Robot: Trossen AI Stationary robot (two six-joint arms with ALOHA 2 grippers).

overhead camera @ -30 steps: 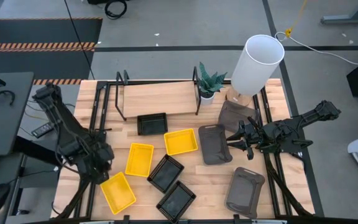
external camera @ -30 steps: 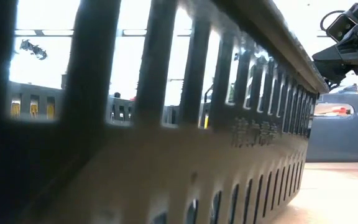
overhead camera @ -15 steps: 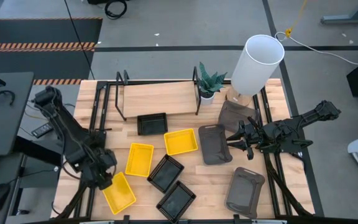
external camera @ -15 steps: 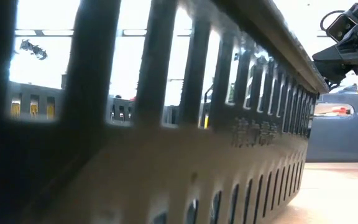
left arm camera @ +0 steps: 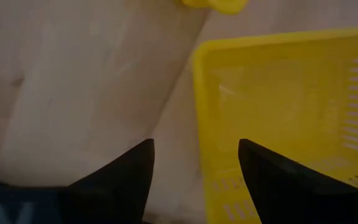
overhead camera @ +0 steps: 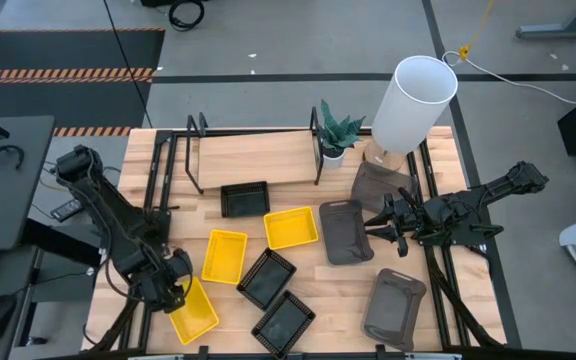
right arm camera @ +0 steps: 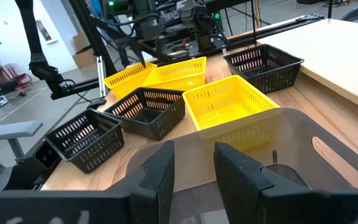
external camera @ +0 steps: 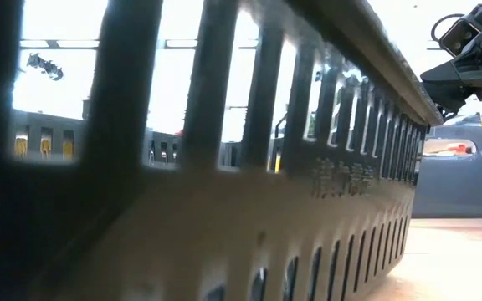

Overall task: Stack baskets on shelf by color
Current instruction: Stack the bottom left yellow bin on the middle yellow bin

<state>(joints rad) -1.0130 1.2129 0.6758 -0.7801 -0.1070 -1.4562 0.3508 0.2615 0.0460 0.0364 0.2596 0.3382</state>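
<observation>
We see the left hand [overhead camera: 171, 289] low at the worktop's [overhead camera: 338, 290] front-left edge, bare wood beside it. Its fingers [left arm camera: 120, 180] are apart, straddling the rim of the nearest yellow basket [overhead camera: 192, 310], touching nothing we can confirm. The right hand [overhead camera: 380, 229], fingers slightly apart, hovers over a grey basket [overhead camera: 344, 232]. The shelf [overhead camera: 253, 158] lies at the back.
</observation>
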